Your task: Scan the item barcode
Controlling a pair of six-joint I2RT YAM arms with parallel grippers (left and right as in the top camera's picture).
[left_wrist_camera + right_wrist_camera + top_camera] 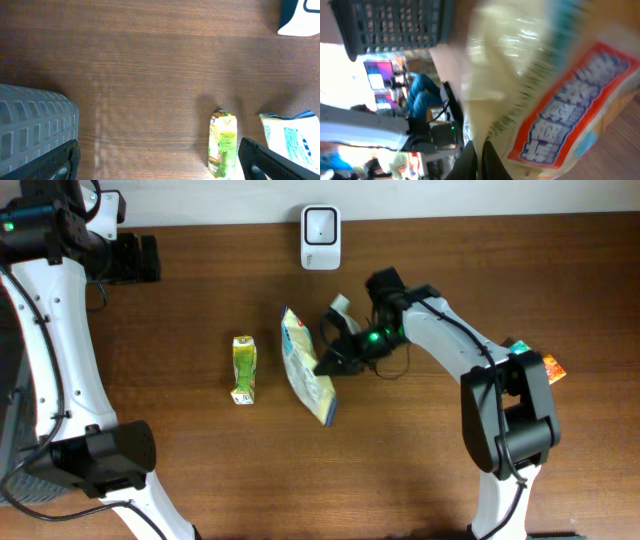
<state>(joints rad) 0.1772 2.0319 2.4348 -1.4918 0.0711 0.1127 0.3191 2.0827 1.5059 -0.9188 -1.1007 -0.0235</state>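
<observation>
A yellow-and-white snack bag (303,370) lies tilted at the table's middle. My right gripper (328,363) is shut on the bag's right edge. In the right wrist view the bag (560,90) fills the middle and right of the frame, and the dark fingertips (492,162) pinch its thin edge at the bottom. The white barcode scanner (320,225) stands at the table's far edge, above the bag. My left gripper (135,258) hangs open at the far left with nothing in it. In the left wrist view its fingers (267,160) are spread wide above bare wood.
A green juice carton (244,368) lies left of the bag, also visible as the carton (222,145) in the left wrist view. An orange packet (553,368) sits by the right arm's base. A grey basket (35,125) stands at the left.
</observation>
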